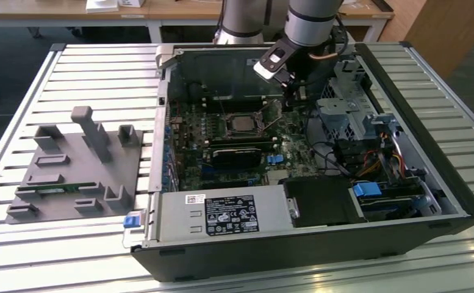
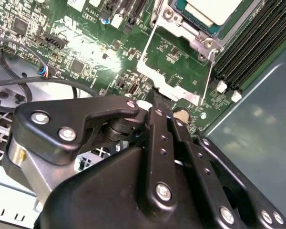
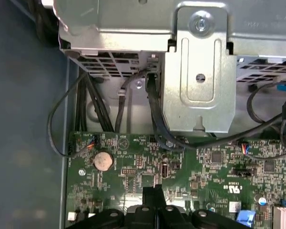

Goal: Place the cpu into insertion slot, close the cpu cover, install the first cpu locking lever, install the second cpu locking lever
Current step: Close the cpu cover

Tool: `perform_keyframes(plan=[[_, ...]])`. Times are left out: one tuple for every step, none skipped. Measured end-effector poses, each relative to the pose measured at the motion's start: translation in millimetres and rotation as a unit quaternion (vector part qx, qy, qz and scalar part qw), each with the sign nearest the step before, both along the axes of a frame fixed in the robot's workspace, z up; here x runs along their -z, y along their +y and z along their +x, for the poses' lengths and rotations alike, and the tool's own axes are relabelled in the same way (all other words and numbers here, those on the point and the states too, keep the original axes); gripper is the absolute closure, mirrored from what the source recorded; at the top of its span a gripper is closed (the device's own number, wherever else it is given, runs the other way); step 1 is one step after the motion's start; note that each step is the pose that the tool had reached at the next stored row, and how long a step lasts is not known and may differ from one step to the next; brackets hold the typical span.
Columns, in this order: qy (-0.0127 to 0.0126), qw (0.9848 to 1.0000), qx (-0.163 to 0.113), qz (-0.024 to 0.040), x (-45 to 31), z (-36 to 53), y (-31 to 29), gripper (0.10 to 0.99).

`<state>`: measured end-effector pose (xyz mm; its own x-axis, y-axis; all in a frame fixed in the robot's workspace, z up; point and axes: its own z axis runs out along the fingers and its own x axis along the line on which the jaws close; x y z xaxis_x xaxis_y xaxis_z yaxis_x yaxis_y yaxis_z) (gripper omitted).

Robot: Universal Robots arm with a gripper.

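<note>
l to r in the exterior view: grey fixture block (image 1: 78, 165) on the slatted counter (image 1: 58, 256), then the open pc case (image 1: 302, 256) w/ the cpu (image 1: 241, 124) already seated in the insertion slot (image 2: 188, 34) mid-board. just right of that is the claw (image 2: 156, 102), low over the motherboard (image 3: 205, 176). claw looks clenched, tips together, nothing visibly held. its tips sit right at the free edge of the cpu cover (image 2: 169, 88), which stands tilted up off the slot, not shut yet.

risks, as i judge them:
- tips meet only the cover's thin edge, so they could slip off & let it drop hard on the chip.
- an off-centre push could twist the hinge.
- if the cpu isn't fully flat, closing would load the pins under it.
- tips ride close to small board parts & the black cables (image 3: 152, 119) by the drive cage (image 3: 200, 71), so a snag or scrape is possible.
- the wire levers can't be told from the cover's sides here; one could get trapped.

counts: 1 grey fixture block, 1 pc case, 1 psu (image 1: 220, 213), 1 cpu, 1 insertion slot, 1 cpu cover, 1 claw, 1 coin cell (image 3: 104, 161).
</note>
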<state>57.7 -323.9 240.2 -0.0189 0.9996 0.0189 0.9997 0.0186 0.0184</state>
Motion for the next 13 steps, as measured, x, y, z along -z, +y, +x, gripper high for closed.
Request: perform_keyframes(plan=[[0.0000, 1.0000, 0.000, 0.0000, 0.0, -0.2, 0.0, 0.980], [0.0000, 1.0000, 0.000, 0.0001, 0.1, -0.6, 0.1, 0.980], [0.0000, 1.0000, 0.000, 0.0000, 0.0, -1.1, 0.1, 0.980], [0.0000, 1.0000, 0.000, 0.0001, 0.1, -1.8, 0.1, 0.980], [0.0000, 1.0000, 0.000, 0.0000, 0.1, -2.7, 0.1, 0.980], [0.0000, 1.0000, 0.000, 0.0001, 0.1, -3.9, 0.1, 0.980], [0.0000, 1.0000, 0.000, 0.0000, 0.1, -5.4, 0.1, 0.980], [0.0000, 1.0000, 0.000, 0.0000, 0.1, -6.9, 0.1, 0.980], [0.0000, 1.0000, 0.000, 0.0000, 0.1, -8.4, 0.1, 0.980], [0.0000, 1.0000, 0.000, 0.0001, 0.1, -9.7, 0.1, 0.980], [0.0000, 1.0000, 0.000, 0.0001, 0.1, -10.9, 0.1, 0.980], [0.0000, 1.0000, 0.000, 0.0001, 0.1, -12.1, 0.1, 0.980], [0.0000, 1.0000, 0.000, 0.0000, 0.1, -13.4, 0.1, 0.980]])
